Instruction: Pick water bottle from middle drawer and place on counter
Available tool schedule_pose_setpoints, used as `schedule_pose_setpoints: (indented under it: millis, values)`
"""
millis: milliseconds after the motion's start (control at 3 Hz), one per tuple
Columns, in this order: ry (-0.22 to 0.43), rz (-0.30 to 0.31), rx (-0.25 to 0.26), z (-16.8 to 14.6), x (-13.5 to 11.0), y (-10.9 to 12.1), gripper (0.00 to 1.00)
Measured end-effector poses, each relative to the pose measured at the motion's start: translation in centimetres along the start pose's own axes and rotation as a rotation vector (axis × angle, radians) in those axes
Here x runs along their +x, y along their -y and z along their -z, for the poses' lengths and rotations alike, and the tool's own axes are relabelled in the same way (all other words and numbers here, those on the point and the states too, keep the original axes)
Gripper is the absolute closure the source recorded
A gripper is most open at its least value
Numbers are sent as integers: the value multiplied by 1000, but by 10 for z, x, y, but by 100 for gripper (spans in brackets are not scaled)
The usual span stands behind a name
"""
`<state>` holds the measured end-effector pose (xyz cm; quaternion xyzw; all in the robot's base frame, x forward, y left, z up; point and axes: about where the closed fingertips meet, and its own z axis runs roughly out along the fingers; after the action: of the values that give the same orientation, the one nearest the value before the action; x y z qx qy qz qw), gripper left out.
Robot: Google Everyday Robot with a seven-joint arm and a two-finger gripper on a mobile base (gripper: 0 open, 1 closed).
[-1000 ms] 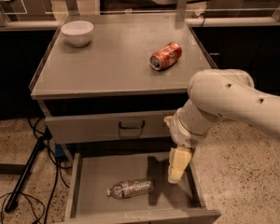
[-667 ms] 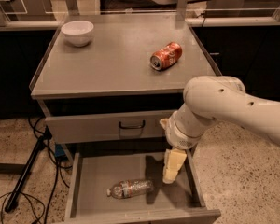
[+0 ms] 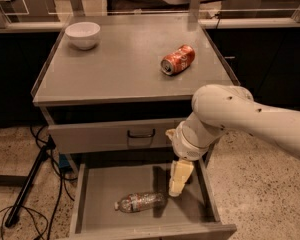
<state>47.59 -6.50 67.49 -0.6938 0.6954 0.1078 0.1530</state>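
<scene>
The pincer (image 3: 177,186) hangs point-down inside the open middle drawer (image 3: 105,184), toward its right side. How wide it stands cannot be told from this angle, but it has hold of nothing. The water bottle (image 3: 140,202) lies on its side on the drawer floor, just left of the pincer, its narrow end pointing left. The step in hand looks like the approach to the grasp. To do it well, the pincer should shift left over the bottle's middle, turn to close across the narrow body, and descend gently, since crinkled plastic may roll or squash. Above and behind the pincer, the surface (image 3: 125,69) carries a soda can (image 3: 178,59) and a bowl (image 3: 83,34).
</scene>
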Motion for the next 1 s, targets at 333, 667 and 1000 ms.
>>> schedule_pose_setpoints:
  millis: [333,667,1000]
  values:
    - [19,-8,-7,-18,-4,-3,0]
    - [12,-44,1,-62,-4,-2,0]
    - [12,-44,1,-63,-4,-2,0]
